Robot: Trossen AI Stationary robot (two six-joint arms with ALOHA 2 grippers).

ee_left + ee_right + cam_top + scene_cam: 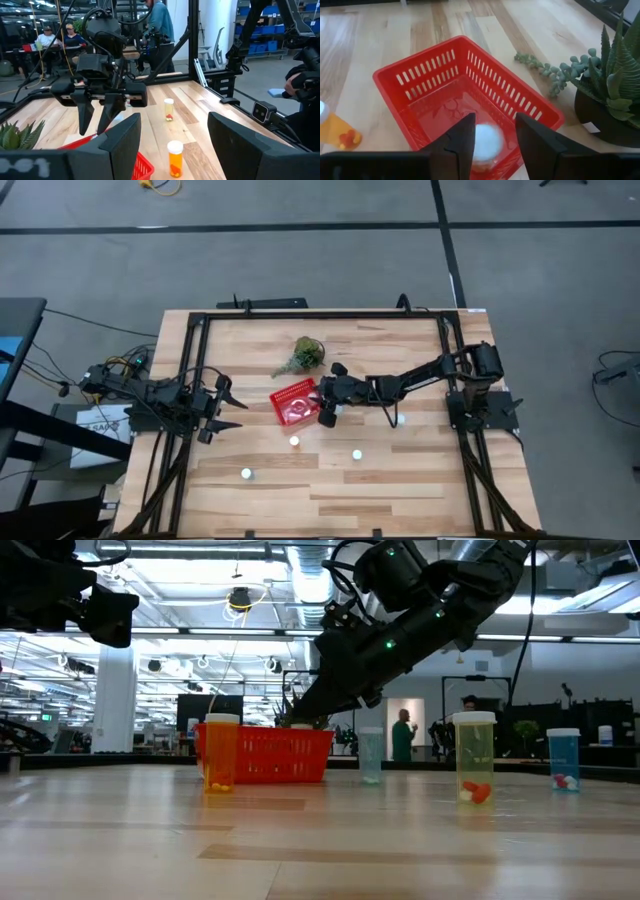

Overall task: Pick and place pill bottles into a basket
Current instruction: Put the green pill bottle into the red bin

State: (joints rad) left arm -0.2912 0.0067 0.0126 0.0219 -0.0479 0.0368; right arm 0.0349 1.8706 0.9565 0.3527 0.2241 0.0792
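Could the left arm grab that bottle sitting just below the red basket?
Probably yes. The bottle stands alone on bare wood below the basket, with nothing between it and the left tool, which waits open at the table's left edge. The right tool is over the basket's right side, clear of that path.

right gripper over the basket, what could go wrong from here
The right gripper hangs above the red basket with a white-capped pill bottle between its fingers. It sits near the basket's wall, so a release here might clip the rim and send the bottle onto the table. The potted plant stands close beside the basket, and a wide retreat could brush it. The left gripper waits open at the table's left edge.
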